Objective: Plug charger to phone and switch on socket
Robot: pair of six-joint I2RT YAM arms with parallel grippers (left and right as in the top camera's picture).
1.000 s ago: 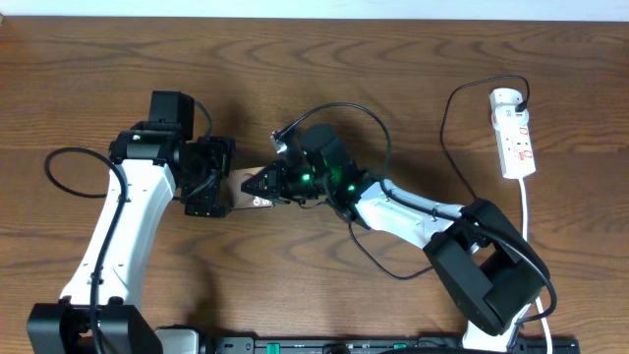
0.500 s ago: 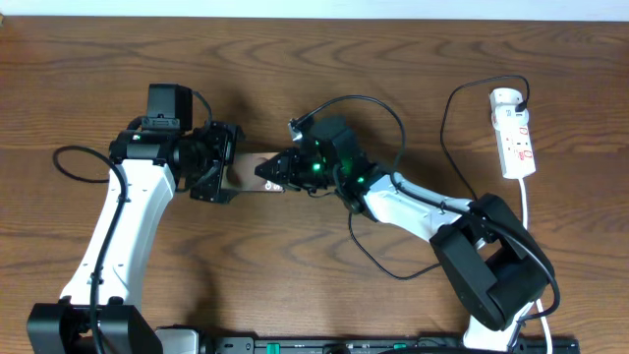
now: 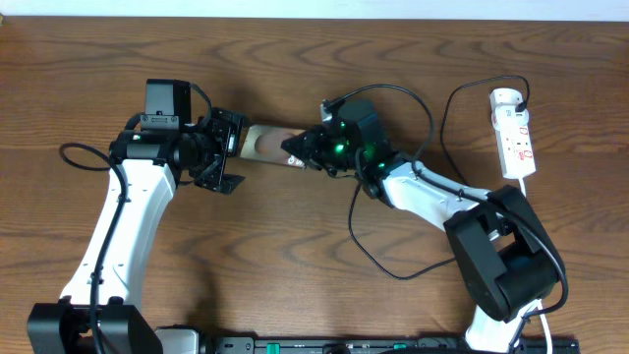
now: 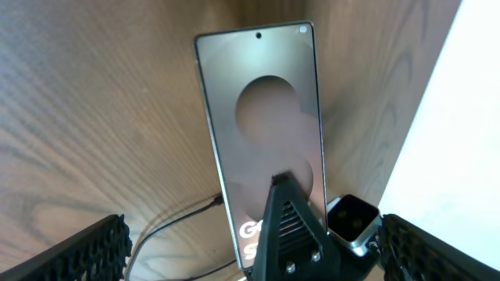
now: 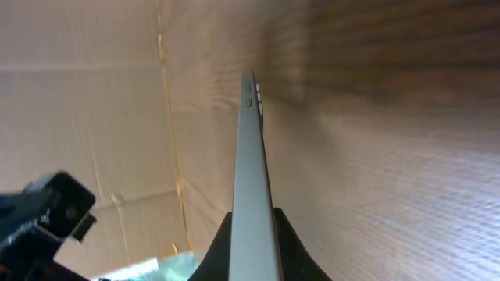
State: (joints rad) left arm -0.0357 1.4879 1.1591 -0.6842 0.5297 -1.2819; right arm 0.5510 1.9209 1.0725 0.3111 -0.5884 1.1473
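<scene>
My right gripper [image 3: 298,150] is shut on the phone [image 3: 265,145] and holds it above the table, its free end pointing at my left gripper [image 3: 224,153]. The left gripper is open and empty, just left of the phone. In the left wrist view the phone's bronze face [image 4: 262,117] fills the middle between the open fingers [image 4: 250,261]. In the right wrist view the phone [image 5: 251,164] shows edge-on between the shut jaws [image 5: 251,246]. The white socket [image 3: 513,133] lies far right. The charger [image 3: 445,123] runs from its plug [image 3: 523,97] under the right arm; its tip is hidden.
A white cord [image 3: 529,211] leads from the socket toward the front edge at the right. A thin black cable [image 4: 176,225] lies on the wood below the phone. A thick black robot cable [image 3: 74,162] loops left of the left arm.
My right gripper has carried the phone to the right, toward the far side of the table. The left gripper has moved with it and turned, staying open.
</scene>
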